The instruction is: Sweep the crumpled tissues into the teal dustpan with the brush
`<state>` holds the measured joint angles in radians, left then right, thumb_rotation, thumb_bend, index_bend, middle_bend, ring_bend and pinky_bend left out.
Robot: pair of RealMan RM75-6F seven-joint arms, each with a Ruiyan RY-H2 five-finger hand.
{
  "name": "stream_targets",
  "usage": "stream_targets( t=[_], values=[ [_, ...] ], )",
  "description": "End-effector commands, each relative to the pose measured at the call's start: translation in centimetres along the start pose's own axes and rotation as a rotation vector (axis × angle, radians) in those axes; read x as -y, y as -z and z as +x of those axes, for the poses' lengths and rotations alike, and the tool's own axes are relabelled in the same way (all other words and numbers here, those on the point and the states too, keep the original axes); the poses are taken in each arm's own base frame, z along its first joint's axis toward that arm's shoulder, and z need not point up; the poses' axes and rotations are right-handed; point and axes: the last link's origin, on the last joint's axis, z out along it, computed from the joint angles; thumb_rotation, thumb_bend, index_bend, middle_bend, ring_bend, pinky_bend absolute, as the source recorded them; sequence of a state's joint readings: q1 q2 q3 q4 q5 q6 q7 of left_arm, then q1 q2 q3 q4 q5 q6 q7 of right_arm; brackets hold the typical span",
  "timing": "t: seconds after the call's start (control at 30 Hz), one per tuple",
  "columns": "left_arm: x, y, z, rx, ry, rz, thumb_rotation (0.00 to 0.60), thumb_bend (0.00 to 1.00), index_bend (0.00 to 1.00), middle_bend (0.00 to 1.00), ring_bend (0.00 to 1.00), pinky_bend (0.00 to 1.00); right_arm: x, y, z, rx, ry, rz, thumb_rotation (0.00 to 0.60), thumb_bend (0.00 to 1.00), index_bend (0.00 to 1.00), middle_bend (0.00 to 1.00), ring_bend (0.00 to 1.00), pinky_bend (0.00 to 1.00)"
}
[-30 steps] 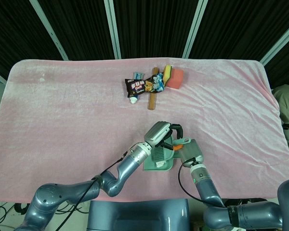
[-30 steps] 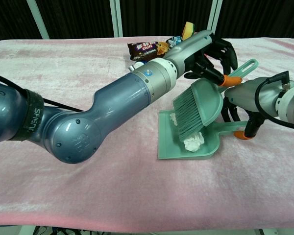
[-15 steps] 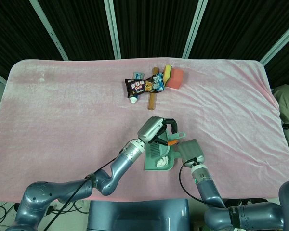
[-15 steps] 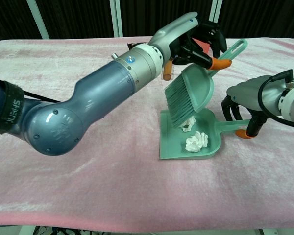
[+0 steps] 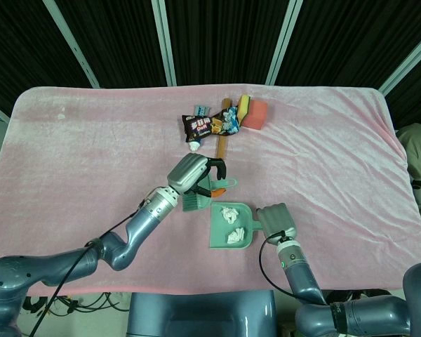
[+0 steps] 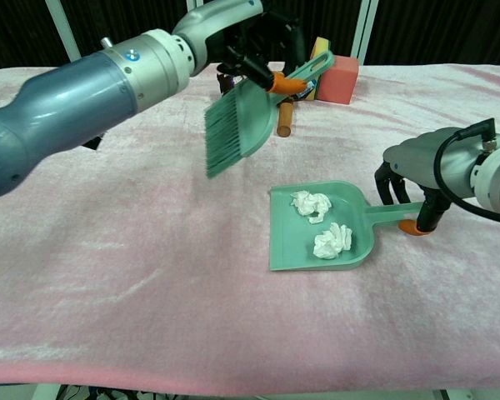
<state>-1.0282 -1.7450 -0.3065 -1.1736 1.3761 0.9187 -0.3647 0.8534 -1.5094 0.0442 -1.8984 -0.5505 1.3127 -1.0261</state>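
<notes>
My left hand (image 5: 191, 173) (image 6: 250, 33) holds the teal brush (image 5: 194, 202) (image 6: 242, 121) by its handle, raised off the cloth to the upper left of the dustpan, bristles pointing down. The teal dustpan (image 5: 217, 235) (image 6: 287, 246) lies flat on the pink cloth with two crumpled white tissues (image 5: 229, 213) (image 6: 311, 203) inside it, the second tissue (image 5: 233, 237) (image 6: 332, 240) nearer the front. My right hand (image 5: 276, 220) (image 6: 421, 167) grips the dustpan's handle (image 6: 392, 214) on the right, fingers curled around it.
At the back of the table lie a dark snack packet (image 5: 210, 125), a wooden stick (image 5: 222, 146) (image 6: 284, 121) and pink and yellow sponges (image 5: 255, 114) (image 6: 340, 67). A pink cloth (image 5: 91, 154) covers the whole tabletop.
My left hand has lifted the brush out of the dustpan and carried it up and to the left. Both tissues now lie uncovered in the pan. The right hand has stayed put.
</notes>
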Motion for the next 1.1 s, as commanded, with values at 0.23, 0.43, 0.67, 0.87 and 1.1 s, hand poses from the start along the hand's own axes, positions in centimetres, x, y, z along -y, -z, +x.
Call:
stream_targets(
  t=[0.23, 0.43, 0.67, 0.87, 1.1],
  values=[
    [5.8, 5.5, 2.3, 0.173, -0.259, 0.111, 0.600, 0.36, 0.66, 0.68, 0.87, 0.99, 0.2, 0.1, 0.0, 0.001, 0.000, 0.001, 0.600, 0.44, 0.69, 0.63, 0.72, 0.83],
    [9.2, 9.4, 2.5, 0.253, -0.316, 0.209, 0.600, 0.36, 0.65, 0.68, 0.87, 0.99, 0.1, 0.0, -0.3, 0.007, 0.000, -0.009, 0.600, 0.44, 0.69, 0.63, 0.72, 0.83],
    [12.0, 12.3, 2.7, 0.293, -0.350, 0.303, 0.600, 0.36, 0.63, 0.67, 0.87, 0.99, 0.0, -0.3, -0.3, 0.003, -0.001, -0.013, 0.600, 0.44, 0.69, 0.63, 0.72, 0.83],
    [12.8, 12.6, 2.9, 0.295, -0.375, 0.319, 0.600, 0.26, 0.56, 0.60, 0.87, 0.99, 0.0, -0.3, -0.3, -0.001, 0.000, -0.015, 0.600, 0.44, 0.69, 0.63, 0.72, 0.83],
    [12.7, 12.5, 2.9, 0.283, -0.388, 0.324, 0.600, 0.07, 0.44, 0.50, 0.87, 0.99, 0.2, -0.3, -0.3, -0.003, 0.002, -0.015, 0.600, 0.44, 0.69, 0.63, 0.72, 0.83]
  ],
)
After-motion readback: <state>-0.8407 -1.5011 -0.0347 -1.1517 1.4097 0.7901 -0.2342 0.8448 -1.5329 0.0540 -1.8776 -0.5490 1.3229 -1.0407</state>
